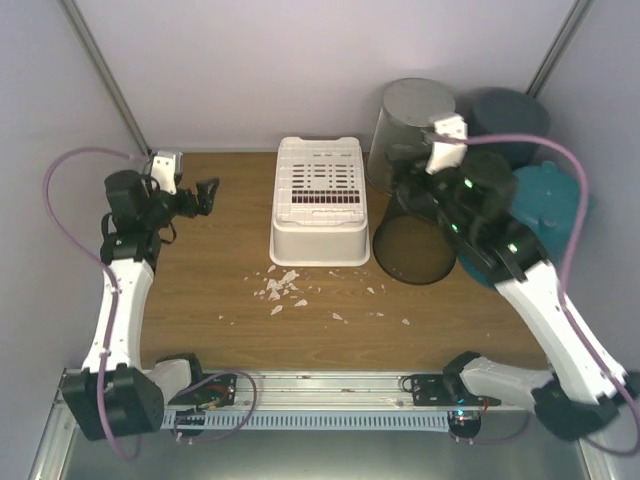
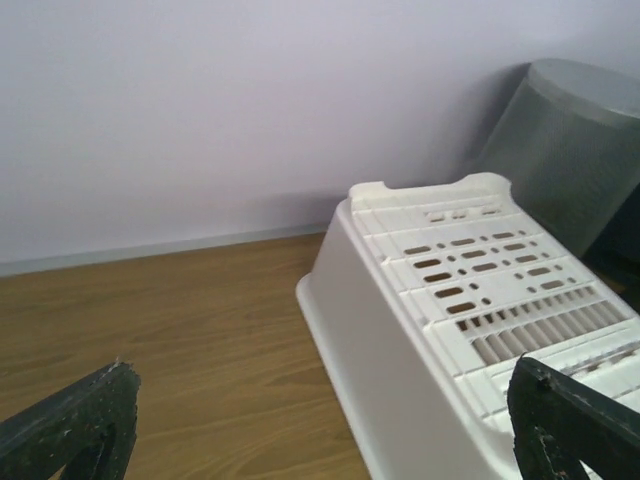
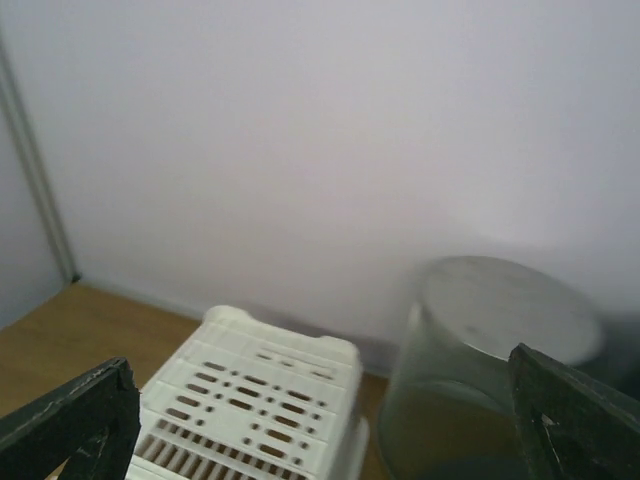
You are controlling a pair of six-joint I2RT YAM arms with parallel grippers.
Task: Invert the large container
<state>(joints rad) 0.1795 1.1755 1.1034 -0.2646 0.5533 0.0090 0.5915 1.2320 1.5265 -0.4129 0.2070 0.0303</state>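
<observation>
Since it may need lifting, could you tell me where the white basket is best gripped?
On the white basket, I'd pinch the flared rim along its left side, approaching from the left with the open left gripper. It lies base-up, its walls taper smoothly, and the mesh bin crowds its right.

White link shells, black joint housings on left arm point(image 1: 122, 300) and right arm point(image 1: 550, 310). Black base blocks at both ends of metal rail point(image 1: 320, 385). Purple cables point(image 1: 52, 200) looping beyond rail. Green LEDs point(image 1: 468, 184) on right arm. Left gripper point(image 1: 208, 193) fingers point(image 2: 75, 425) black, rough-surfaced.
</observation>
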